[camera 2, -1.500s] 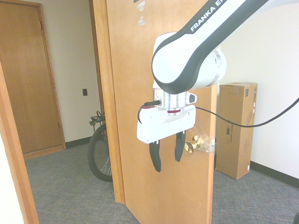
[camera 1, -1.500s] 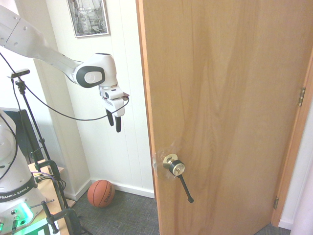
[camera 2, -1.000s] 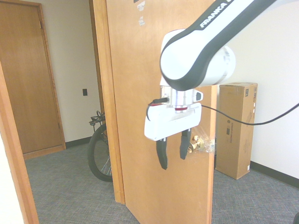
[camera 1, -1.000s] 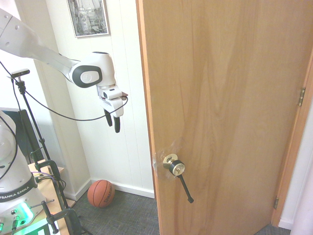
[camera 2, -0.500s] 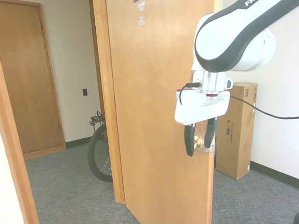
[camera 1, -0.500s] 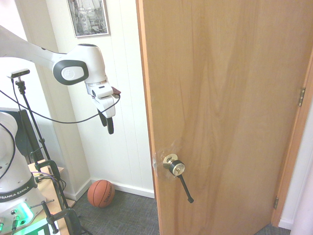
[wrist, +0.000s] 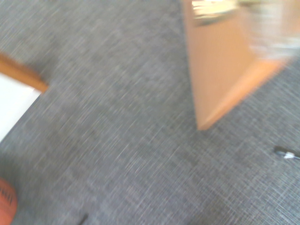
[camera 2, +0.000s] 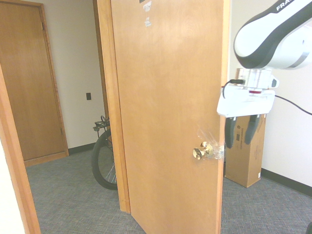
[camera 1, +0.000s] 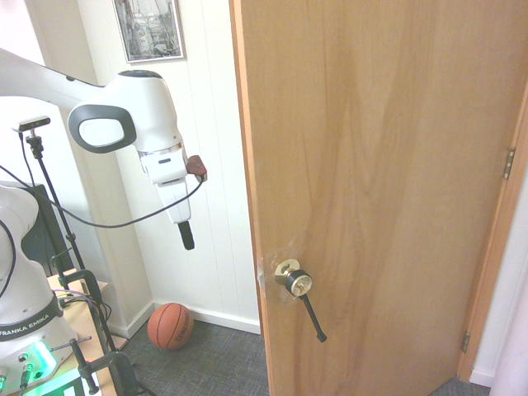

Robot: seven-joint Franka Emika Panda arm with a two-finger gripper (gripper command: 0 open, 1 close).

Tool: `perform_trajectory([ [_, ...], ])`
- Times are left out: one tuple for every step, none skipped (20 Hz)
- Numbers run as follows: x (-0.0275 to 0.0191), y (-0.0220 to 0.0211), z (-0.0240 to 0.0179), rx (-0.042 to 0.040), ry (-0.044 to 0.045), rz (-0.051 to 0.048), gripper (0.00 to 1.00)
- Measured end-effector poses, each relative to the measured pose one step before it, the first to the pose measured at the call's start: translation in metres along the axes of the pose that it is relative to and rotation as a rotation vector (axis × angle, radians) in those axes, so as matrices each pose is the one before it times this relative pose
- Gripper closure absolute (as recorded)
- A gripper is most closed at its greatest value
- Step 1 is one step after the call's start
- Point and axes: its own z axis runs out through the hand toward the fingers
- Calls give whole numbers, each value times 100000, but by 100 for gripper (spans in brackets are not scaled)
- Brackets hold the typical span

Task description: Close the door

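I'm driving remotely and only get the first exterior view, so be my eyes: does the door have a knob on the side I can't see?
Observer: Yes, the second exterior view shows a brass knob on that face of the door, with clear wrap beside it.
Operator: And the gripper, are its fingers apart?
Observer: Yes, that view shows the gripper open, with a gap between its two dark fingers.
Operator: Anything standing behind it there?
Observer: A tall cardboard box.
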Motion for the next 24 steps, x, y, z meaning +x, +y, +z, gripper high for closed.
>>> perform_trajectory([
  [813, 803, -271, 590, 722, 2226, 0],
  [964, 742, -261, 583, 367, 2010, 0],
  [1040, 714, -170, 449, 453, 2330, 0],
  [1184, 692, -31, 240, 365, 2402, 0],
  [1204, 612, 103, 182, 646, 2341, 0],
  [1259, 614, 74, -40, 679, 2738, 0],
  [1306, 580, 89, -230, 87, 2284, 0],
  [1333, 467, -77, 13, 570, 2792, 0],
  [1245, 307, -38, 66, 327, 2106, 0],
  [1138, 255, -42, 80, 130, 2133, 0],
  [1145, 219, -1, 164, 317, 2160, 0],
  [1034, 251, 101, -22, 338, 1926, 0],
  [962, 225, 23, -75, 562, 1853, 0],
  [905, 123, 8, 39, 478, 1745, 0],
  [754, 99, -14, 154, 233, 1633, 0],
  [673, -11, -9, 489, 69, 1589, 0],
  [382, -199, -23, 435, 36, 770, 0],
  [313, -315, -49, 889, -130, 901, 0],
  [226, -313, 42, 1077, -370, 1014, 0],
  [127, -419, 155, 1709, -427, 954, 0],
  [149, -567, 369, 2725, -475, 971, 0],
  [246, -563, 502, 2683, 247, 1854, 0],
  [392, -640, 777, 2498, 341, 1949, 0],
  [382, -594, 1044, 2101, -168, 1744, 0],
])
